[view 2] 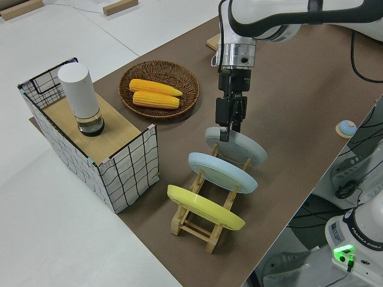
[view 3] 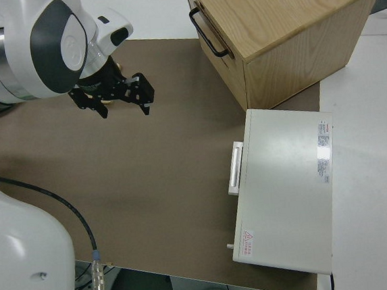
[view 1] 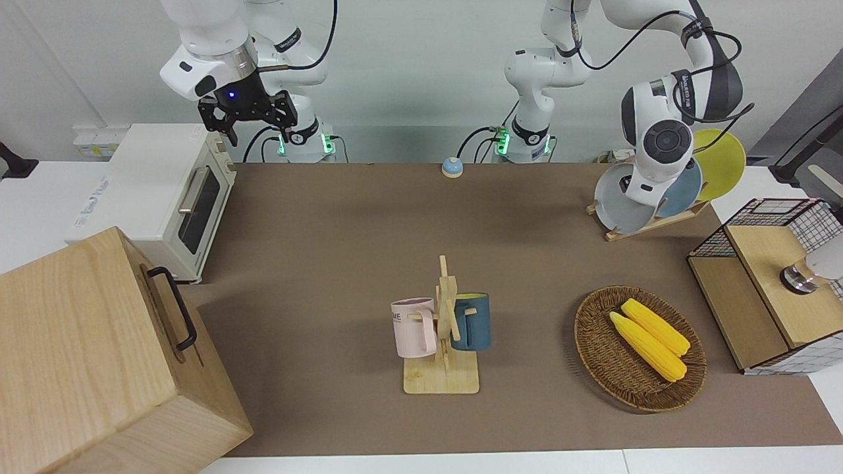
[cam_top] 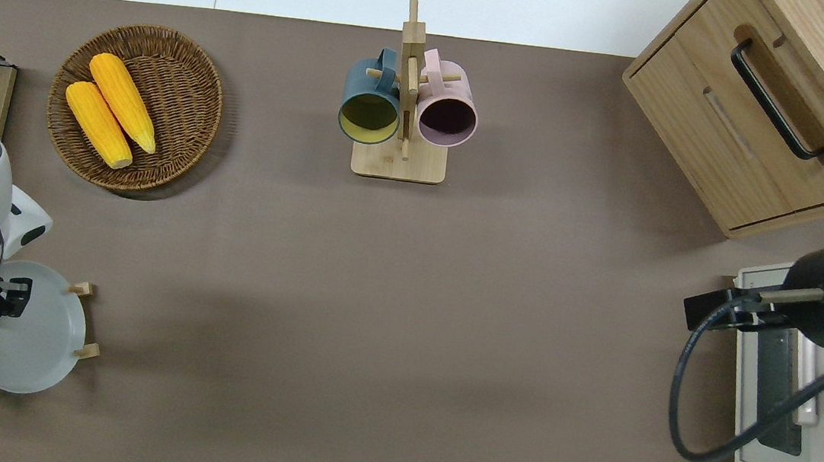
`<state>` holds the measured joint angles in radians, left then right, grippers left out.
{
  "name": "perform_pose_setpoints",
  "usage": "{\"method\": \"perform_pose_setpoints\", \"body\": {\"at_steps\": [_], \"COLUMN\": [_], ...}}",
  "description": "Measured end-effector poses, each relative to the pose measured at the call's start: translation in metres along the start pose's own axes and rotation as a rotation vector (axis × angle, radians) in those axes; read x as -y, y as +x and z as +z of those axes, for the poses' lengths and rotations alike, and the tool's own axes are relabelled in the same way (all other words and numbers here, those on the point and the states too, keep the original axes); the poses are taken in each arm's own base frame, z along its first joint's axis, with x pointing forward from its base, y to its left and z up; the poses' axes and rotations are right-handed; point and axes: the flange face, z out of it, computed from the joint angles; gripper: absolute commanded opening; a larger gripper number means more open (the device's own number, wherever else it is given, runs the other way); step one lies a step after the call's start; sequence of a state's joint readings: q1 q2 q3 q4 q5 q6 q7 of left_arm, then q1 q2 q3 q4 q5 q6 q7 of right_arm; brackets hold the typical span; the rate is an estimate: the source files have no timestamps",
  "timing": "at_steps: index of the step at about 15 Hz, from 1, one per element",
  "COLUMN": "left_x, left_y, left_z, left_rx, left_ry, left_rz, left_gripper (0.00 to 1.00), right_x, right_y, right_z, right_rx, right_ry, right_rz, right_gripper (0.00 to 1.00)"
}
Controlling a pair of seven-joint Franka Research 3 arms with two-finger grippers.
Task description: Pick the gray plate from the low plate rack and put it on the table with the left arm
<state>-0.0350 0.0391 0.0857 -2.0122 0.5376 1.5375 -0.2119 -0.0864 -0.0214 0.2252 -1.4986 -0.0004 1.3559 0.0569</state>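
The gray plate stands tilted in the end slot of the low plate rack at the left arm's end of the table, the slot toward the table's middle. The plate also shows in the overhead view and the left side view. My left gripper points down at the plate's upper rim, open, one jaw on each side of the rim. From overhead the gripper is over the plate's edge. The right arm's gripper is open and parked.
A blue plate and a yellow plate stand in the same rack. A wicker basket of corn, a wire-framed box, a mug stand, a wooden cabinet, a toaster oven and a small bell are on the table.
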Motion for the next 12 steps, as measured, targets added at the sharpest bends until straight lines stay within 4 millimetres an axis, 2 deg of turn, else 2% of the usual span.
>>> {"method": "perform_pose_setpoints", "body": {"at_steps": [1, 9, 12], "left_x": [-0.002, -0.006, 0.002], "left_y": [0.001, 0.002, -0.001], "left_z": [0.002, -0.003, -0.023], "left_rx": [0.005, -0.005, -0.026], "left_ry": [0.002, 0.002, 0.001], "left_rz": [0.002, 0.008, -0.010], "left_gripper": [0.00, 0.00, 0.00], "right_x": [0.000, 0.000, 0.000], "right_y": [0.000, 0.000, 0.000], "right_z": [0.000, 0.000, 0.000], "right_rx": [0.000, 0.000, 0.000], "right_ry": [0.000, 0.000, 0.000], "right_rz": [0.000, 0.000, 0.000], "right_gripper": [0.987, 0.990, 0.987]}}
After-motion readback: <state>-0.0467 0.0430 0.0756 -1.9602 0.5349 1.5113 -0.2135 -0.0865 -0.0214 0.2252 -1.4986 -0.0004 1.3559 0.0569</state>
